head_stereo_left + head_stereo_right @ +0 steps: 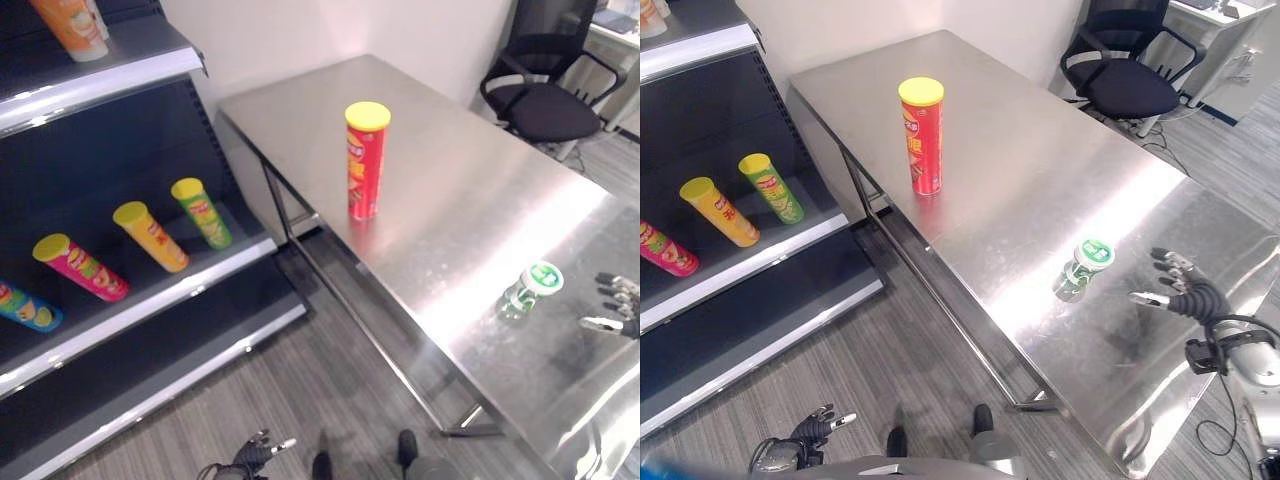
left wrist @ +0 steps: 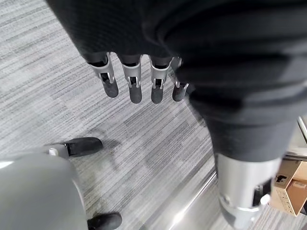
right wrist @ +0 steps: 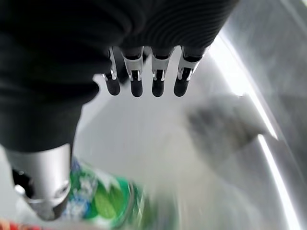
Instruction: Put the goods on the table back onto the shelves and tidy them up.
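Observation:
A red chip can (image 1: 366, 160) with a yellow lid stands upright near the long shelf-side edge of the steel table (image 1: 470, 200). A small green-lidded cup (image 1: 1083, 268) stands close to the table's near edge. My right hand (image 1: 1185, 293) hovers open just right of that cup, apart from it; the right wrist view has its straight fingers (image 3: 158, 84) over the steel with the green cup (image 3: 103, 199) beside the thumb. My left hand (image 1: 820, 425) hangs low over the floor, its fingers (image 2: 135, 88) relaxed and empty.
The dark shelf unit (image 1: 190, 275) stands at the left; green (image 1: 202, 212), yellow (image 1: 150, 235), pink (image 1: 80, 267) and blue (image 1: 25, 305) cans stand on one shelf. An orange can (image 1: 70, 25) stands on the upper shelf. A black office chair (image 1: 540, 95) is beyond the table.

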Robot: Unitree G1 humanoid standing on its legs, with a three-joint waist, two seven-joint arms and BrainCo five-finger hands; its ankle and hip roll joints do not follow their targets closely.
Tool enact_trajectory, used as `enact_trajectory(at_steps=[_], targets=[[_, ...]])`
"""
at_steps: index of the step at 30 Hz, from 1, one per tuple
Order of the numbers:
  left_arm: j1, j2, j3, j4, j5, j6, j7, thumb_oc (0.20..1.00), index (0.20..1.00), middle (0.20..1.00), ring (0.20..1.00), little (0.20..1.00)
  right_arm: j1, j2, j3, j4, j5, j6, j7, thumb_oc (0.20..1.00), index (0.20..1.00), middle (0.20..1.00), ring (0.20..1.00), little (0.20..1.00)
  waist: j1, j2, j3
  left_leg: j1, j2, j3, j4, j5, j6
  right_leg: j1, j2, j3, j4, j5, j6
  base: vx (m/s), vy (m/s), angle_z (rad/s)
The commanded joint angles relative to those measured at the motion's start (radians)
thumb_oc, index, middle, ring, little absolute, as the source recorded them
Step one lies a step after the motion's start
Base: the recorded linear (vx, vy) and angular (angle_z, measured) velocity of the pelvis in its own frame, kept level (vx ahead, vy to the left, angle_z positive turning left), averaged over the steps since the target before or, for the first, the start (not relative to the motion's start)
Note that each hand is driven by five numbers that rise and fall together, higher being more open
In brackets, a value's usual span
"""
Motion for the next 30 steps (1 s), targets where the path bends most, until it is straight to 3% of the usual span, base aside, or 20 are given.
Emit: enact_trajectory(at_steps=[1, 6, 10, 29, 30], targets=[[-0.057, 0.041, 0.008, 0.005, -0.017, -0.020, -0.008, 1.000, 1.000, 1.000, 1.000, 1.000, -0.095, -0.037, -0.023, -0.019, -0.055, -0.040, -0.016, 1.000, 1.000, 1.000, 1.000, 1.000, 0.028, -0.023, 0.010, -0.008, 0.065, 0.105, 0.065, -0.083, -0.051, 0.059, -0.046, 0.005, 0.086, -0.195, 0.057, 0.01, -0.018, 0.04], [-0.049, 0.042, 0.012, 0.010, -0.012, -0.017, -0.005, 1.000, 1.000, 1.000, 1.000, 1.000, -0.130, -0.024, -0.005, -0.031, -0.110, -0.054, -0.042, 1.000, 1.000, 1.000, 1.000, 1.000, 0.037, -0.016, 0.008, -0.005, 0.065, 0.100, 0.065, -0.085, -0.048, 0.066, -0.047, -0.002, 0.084, -0.198, 0.054, 0.01, -0.019, 0.05], [-0.045, 0.031, 0.004, 0.009, -0.006, -0.021, 0.012, 1.000, 1.000, 1.000, 1.000, 1.000, -0.174, -0.015, 0.015, -0.027, -0.237, -0.071, -0.117, 1.000, 1.000, 1.000, 1.000, 1.000, 0.048, -0.009, 0.005, -0.002, 0.064, 0.096, 0.062, -0.084, -0.044, 0.073, -0.048, -0.008, 0.081, -0.202, 0.053, 0.01, -0.012, 0.12], [-0.037, 0.030, -0.005, 0.011, -0.004, -0.022, 0.030, 1.000, 1.000, 1.000, 1.000, 1.000, -0.269, 0.030, 0.133, 0.002, -0.321, -0.083, -0.169, 1.000, 1.000, 1.000, 1.000, 1.000, 0.082, -0.004, 0.002, -0.005, 0.054, 0.068, 0.061, -0.083, -0.037, 0.091, -0.050, -0.037, 0.078, -0.214, 0.048, 0.00, -0.004, 0.03], [-0.036, 0.029, -0.005, 0.009, -0.003, -0.023, 0.031, 1.000, 1.000, 1.000, 1.000, 1.000, -0.279, 0.041, 0.141, 0.003, -0.325, -0.085, -0.177, 0.702, 0.702, 0.702, 0.702, 0.702, 0.086, -0.003, 0.002, -0.005, 0.054, 0.066, 0.061, -0.082, -0.036, 0.092, -0.050, -0.039, 0.078, -0.215, 0.047, 0.00, -0.004, 0.12]])
